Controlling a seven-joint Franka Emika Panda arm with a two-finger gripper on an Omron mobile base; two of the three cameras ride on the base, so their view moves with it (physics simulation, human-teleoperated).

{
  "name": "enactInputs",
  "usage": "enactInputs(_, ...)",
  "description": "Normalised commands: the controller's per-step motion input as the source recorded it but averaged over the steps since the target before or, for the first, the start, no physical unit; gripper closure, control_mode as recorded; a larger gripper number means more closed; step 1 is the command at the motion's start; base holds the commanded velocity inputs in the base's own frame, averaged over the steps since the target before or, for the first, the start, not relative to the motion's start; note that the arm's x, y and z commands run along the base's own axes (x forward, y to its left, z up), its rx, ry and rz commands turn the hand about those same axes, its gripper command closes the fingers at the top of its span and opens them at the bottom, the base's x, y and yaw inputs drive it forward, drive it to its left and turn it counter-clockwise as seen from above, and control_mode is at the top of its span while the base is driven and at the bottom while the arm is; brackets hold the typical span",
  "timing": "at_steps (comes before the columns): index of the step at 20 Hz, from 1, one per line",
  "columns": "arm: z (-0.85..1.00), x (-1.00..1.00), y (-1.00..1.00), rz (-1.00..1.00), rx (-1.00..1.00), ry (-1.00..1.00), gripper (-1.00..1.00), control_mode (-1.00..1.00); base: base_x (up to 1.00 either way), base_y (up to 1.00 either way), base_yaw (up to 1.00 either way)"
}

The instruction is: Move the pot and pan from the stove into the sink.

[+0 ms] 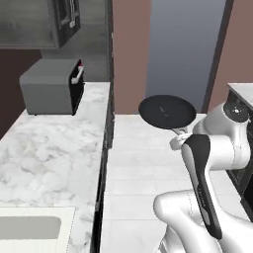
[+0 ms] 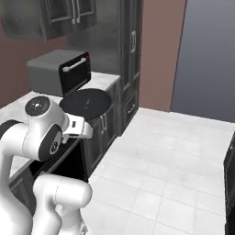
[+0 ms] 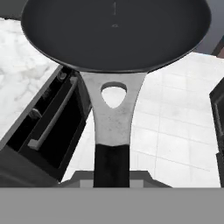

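Observation:
The pan is black, round and shallow, and it hangs level in the air over the floor between the counters. My gripper is shut on its handle. From the other side, the pan sits just beyond my gripper. In the hand view, the pan spans the top and its grey handle runs down into my gripper. The sink is a pale basin at the lower left, set in the marble counter. The pot and the stove are out of view.
A grey toaster oven with a dark door stands at the back of the marble counter. Dark cabinets line the wall behind it. A dark oven front with a bar handle is below left of the pan. Pale floor tiles stretch to the right.

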Motion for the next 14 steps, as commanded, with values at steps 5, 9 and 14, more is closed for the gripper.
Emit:
enactInputs(5,0.00,0.00,0.00,0.00,0.00,0.00,1.00,1.00,-0.18,-0.03,0.47)
enactInputs(9,0.00,0.00,0.00,0.00,0.00,0.00,1.00,1.00,-0.18,-0.03,0.47)
enactInputs(14,0.00,0.00,0.00,0.00,0.00,0.00,1.00,1.00,-0.17,-0.02,0.48)
